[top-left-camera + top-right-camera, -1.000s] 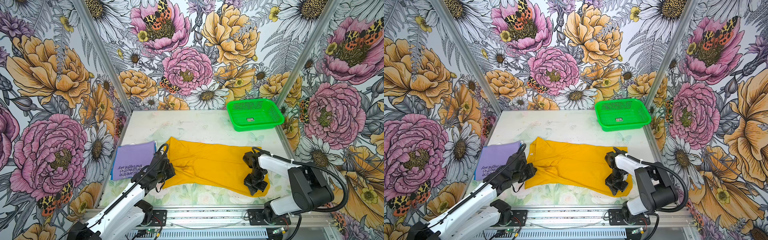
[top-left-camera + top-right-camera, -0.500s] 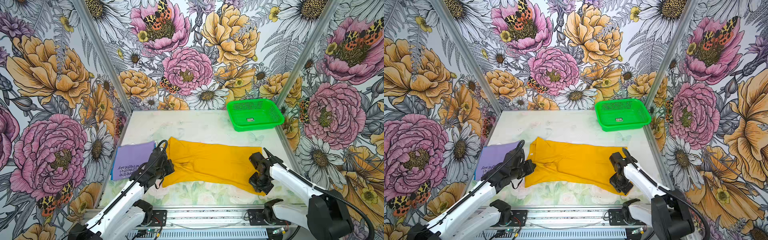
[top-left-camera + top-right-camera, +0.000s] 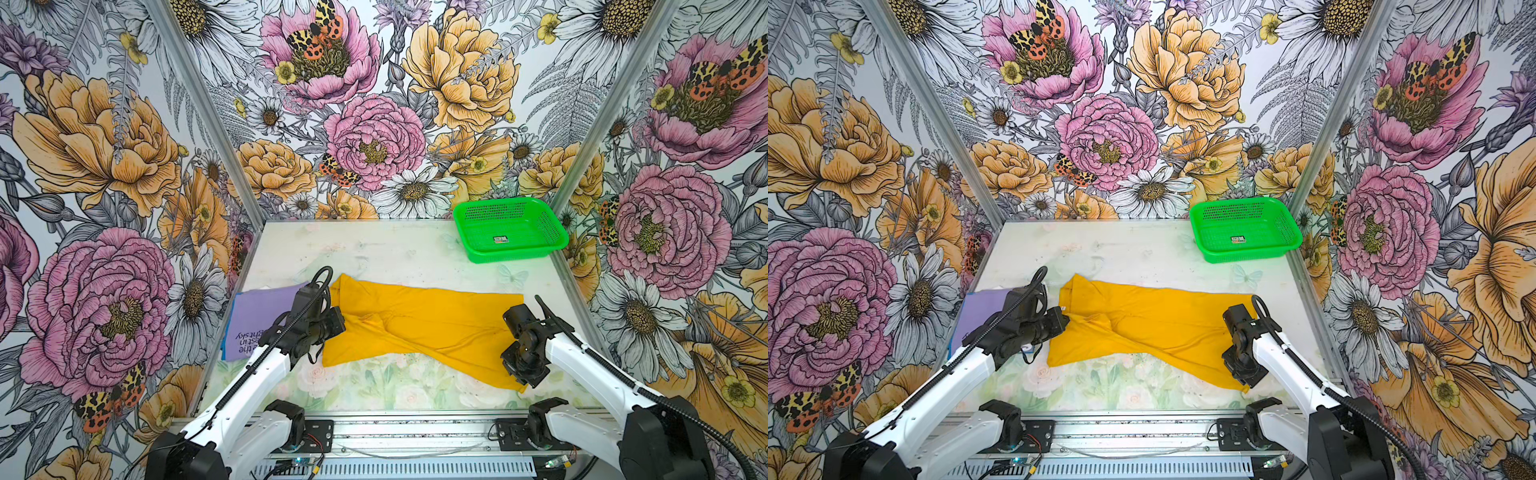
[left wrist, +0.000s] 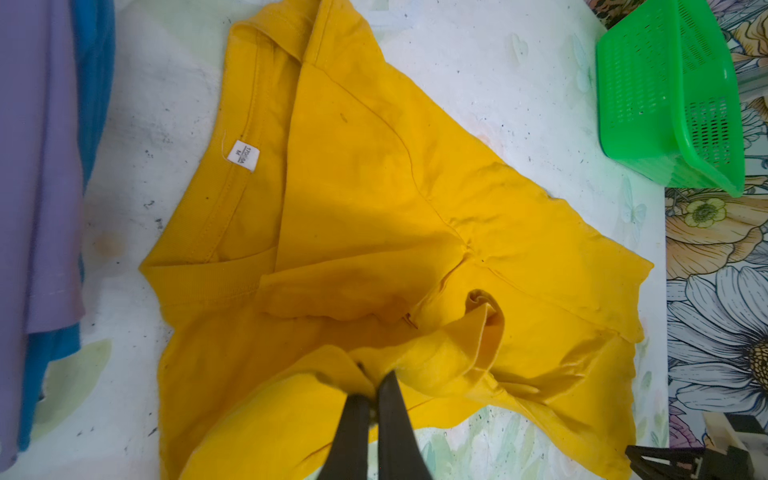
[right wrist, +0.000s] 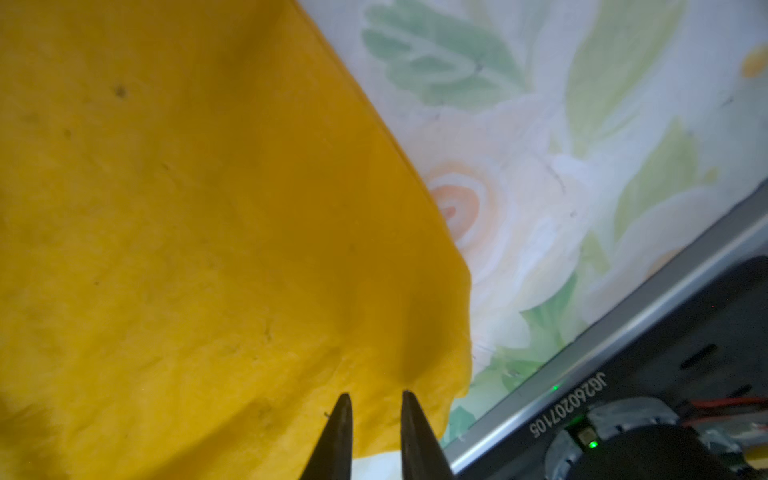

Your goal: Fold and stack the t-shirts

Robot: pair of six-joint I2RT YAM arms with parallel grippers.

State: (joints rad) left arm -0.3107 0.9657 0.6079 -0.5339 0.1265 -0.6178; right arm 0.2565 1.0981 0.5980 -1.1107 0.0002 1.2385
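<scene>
in a top view: yellow shirt [image 3: 424,328] spans the worktop [image 3: 374,253] lengthwise from left hand [image 3: 336,324] to right hand [image 3: 519,372]. left wrist: left hand clamped on a fold of it. right wrist: right hand parted, hem corner just ahead of its tips.

The right fingers [image 5: 338,432], closed a second ago, now stand slightly apart over the near right corner of the yellow t-shirt [image 3: 436,328], and the right arm [image 3: 582,365] has swung toward the right edge of the counter [image 3: 374,249].

Green basket [image 3: 515,254], far right corner
</scene>
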